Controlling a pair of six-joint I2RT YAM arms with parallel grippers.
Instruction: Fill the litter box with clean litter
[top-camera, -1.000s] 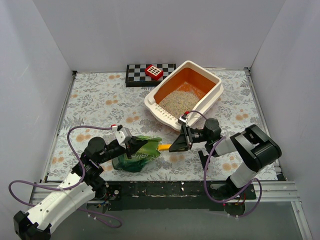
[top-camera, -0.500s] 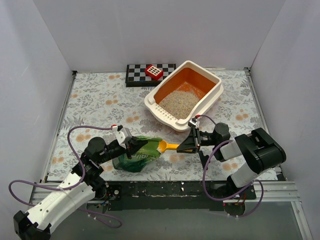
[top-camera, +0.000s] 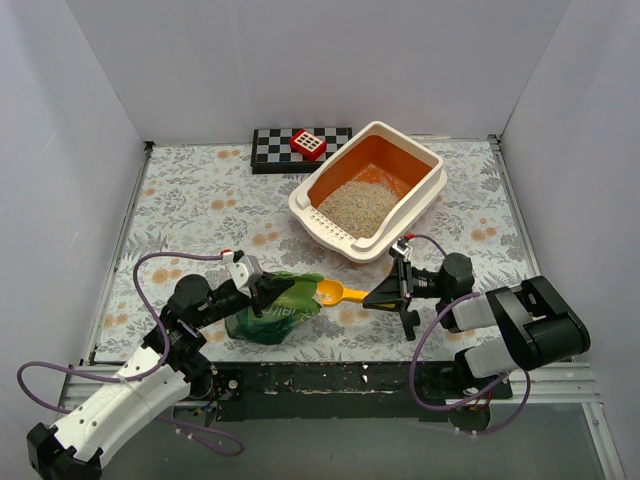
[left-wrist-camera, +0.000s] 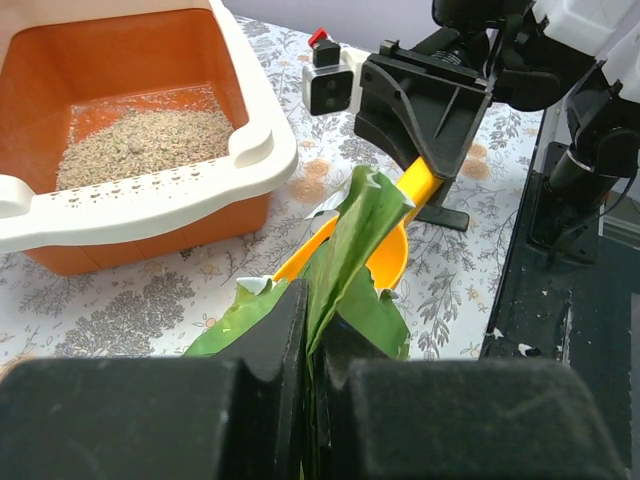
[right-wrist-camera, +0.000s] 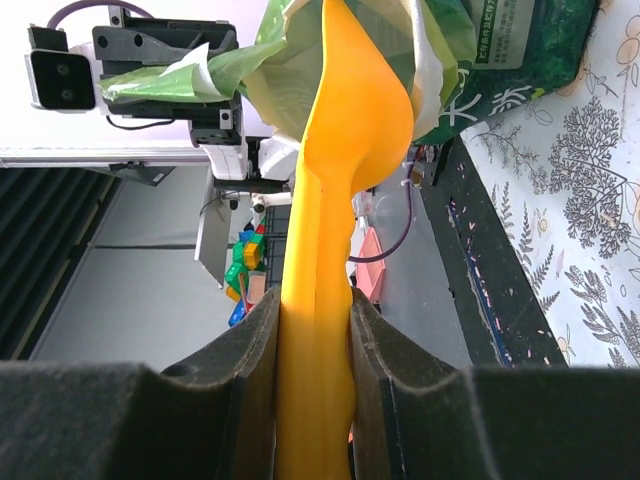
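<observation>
Left claw (top-camera: 262, 298): clamped on bag (top-camera: 275, 315) edge.
Right claw (top-camera: 385, 293): clamped on scoop (top-camera: 335, 292) handle; bowl at bag mouth.
Litter box (top-camera: 322, 228): slotted rim near scoop.

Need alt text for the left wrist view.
The left pincer clamps the upright edge of the green bag, close to the camera. Behind it, the right pincer holds a yellow scoop with its bowl by the bag. The litter box, upper left, is partly filled with litter.

The cream-rimmed, orange-walled litter box (top-camera: 325, 226) sat angled just beside the checkerboard (top-camera: 272, 148), speckled beige clean litter (top-camera: 358, 205) covering part of its floor.
</observation>
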